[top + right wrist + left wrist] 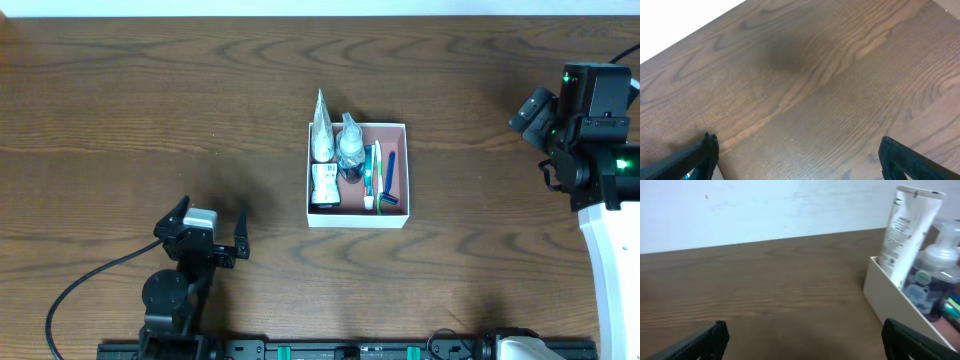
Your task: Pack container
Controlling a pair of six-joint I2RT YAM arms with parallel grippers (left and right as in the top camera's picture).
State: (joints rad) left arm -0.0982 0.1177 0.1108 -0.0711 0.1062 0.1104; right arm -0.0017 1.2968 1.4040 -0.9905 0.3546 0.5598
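Your left gripper (805, 339) and right gripper (799, 160) hang spread and empty, well apart from the container (357, 221) in the middle of the table (150, 90), holding a tube (322, 132) and bottle (350, 148); it looks light, thin-walled and bendable, so pinch one wall near a corner.

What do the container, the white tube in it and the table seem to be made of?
Container: thin matte white walls, probably card or foam board. White tube: smooth, slightly glossy, flat crimped end, likely soft plastic. Table: brown with wavy grain lines, wood or wood-look laminate.
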